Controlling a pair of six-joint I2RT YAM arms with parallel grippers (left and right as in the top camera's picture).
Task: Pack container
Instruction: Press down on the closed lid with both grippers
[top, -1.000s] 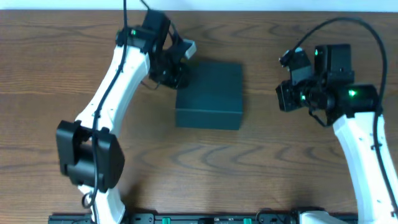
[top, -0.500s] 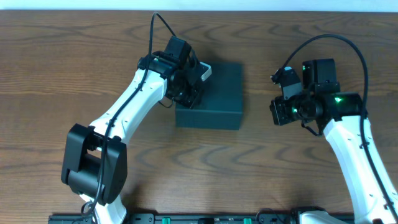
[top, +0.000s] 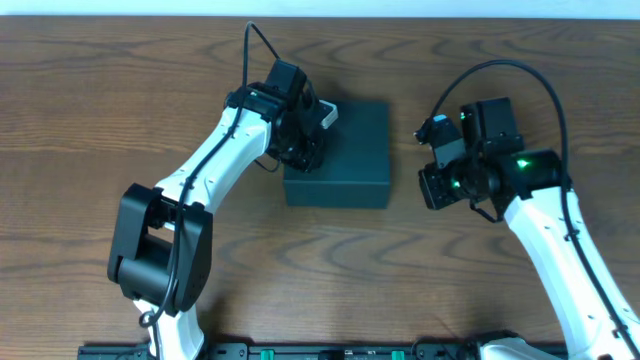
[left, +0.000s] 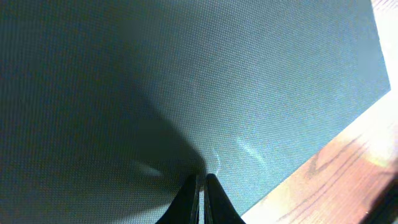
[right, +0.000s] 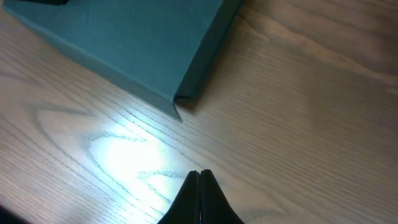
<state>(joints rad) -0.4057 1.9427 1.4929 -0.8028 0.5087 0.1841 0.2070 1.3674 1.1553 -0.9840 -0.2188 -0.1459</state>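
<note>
The container (top: 345, 150) is a dark teal-green square box with its lid shut, on the table's middle. It fills the left wrist view (left: 186, 81) and shows at the top left of the right wrist view (right: 137, 43). My left gripper (top: 312, 138) is shut and empty, its tips (left: 202, 180) right over the lid near the box's left edge. My right gripper (top: 432, 180) is shut and empty, its tips (right: 199, 175) over bare wood just right of the box.
The brown wooden table (top: 90, 120) spreads around the box. A pale wall strip runs along the far edge. The arm bases and a black rail (top: 330, 350) sit at the front edge.
My left gripper swung right from beside the box's far left corner onto its left part. My right arm moved left and down towards the box's right side.
</note>
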